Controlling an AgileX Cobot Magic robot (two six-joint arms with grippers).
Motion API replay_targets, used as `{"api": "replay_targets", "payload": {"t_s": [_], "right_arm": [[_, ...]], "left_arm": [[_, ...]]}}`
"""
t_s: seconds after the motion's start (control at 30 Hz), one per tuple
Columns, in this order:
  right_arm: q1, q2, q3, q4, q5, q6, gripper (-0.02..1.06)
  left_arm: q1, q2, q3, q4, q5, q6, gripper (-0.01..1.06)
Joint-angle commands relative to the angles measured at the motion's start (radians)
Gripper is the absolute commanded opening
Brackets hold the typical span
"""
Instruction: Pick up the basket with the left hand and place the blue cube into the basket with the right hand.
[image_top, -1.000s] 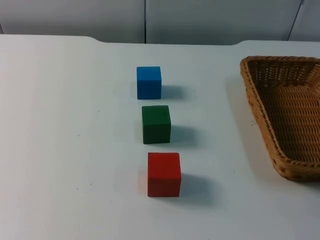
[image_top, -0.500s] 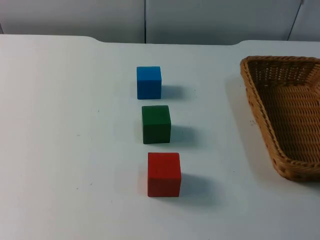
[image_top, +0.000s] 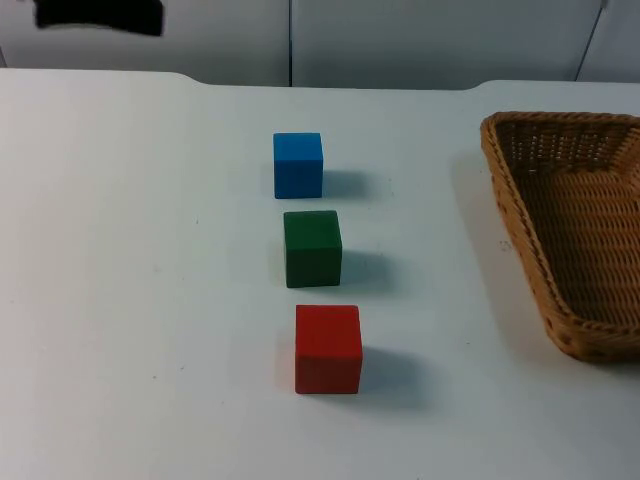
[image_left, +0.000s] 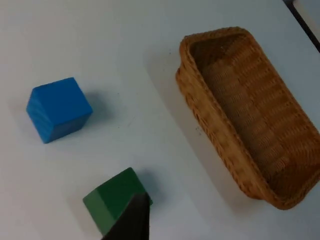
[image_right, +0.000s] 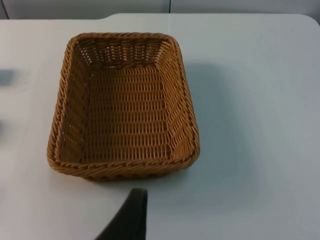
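On the white table (image_top: 120, 300), the biggest thing going is the woven basket (image_top: 575, 220), sitting at the table's right side, empty inside and resting flat. Both wrist views catch it too: the right one looks down into it (image_right: 125, 105), and the left one sees it at an angle (image_left: 245, 110).

Using the basket as the anchor: three cubes sit in a tidy row well to its left, none touching each other or the basket. The red cube (image_top: 328, 348) is the one nearest the camera, roughly level with the basket's near end. The green cube (image_top: 312, 248) is just behind it, about level with the basket's middle. The blue cube (image_top: 298, 164) (the one that matters for the job) is furthest back, about level with the basket's far end, and is sitting untouched on the table; the left wrist view has it (image_left: 59, 109) beside the green one (image_left: 114, 206).

Left arm (image_top: 98, 14) is just a dark blur way off to the basket's far left, up by the partition wall. Can't tell what the jaws are doing on either gripper, honestly, just one black fingertip each in the wrist views.
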Motion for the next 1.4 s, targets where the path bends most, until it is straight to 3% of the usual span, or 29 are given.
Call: {"api": "replay_targets", "payload": {"t_s": [0.0, 0.1, 0.47, 0.6, 0.97, 1.37], "right_arm": [[-0.008, -0.005, 0.004, -0.002, -0.012, -0.002, 1.04], [-0.008, -0.005, 0.004, -0.002, -0.012, -0.002, 1.04], [-0.008, -0.005, 0.004, -0.002, -0.012, -0.002, 1.04], [-0.008, -0.005, 0.004, -0.002, -0.012, -0.002, 1.04], [-0.008, -0.005, 0.004, -0.002, -0.012, -0.002, 1.04], [-0.008, -0.005, 0.004, -0.002, -0.012, -0.002, 1.04]], "left_arm": [[-0.039, 0.037, -0.033, -0.013, -0.013, -0.017, 0.98], [-0.121, 0.145, -0.114, -0.013, -0.034, -0.041, 0.98], [-0.246, 0.418, -0.345, -0.013, -0.064, -0.086, 0.98], [-0.308, 0.564, -0.483, 0.02, -0.056, -0.144, 0.98], [-0.345, 0.775, -0.741, 0.174, -0.003, -0.355, 0.98], [-0.38, 0.841, -0.774, 0.224, -0.047, -0.424, 0.98]]}}
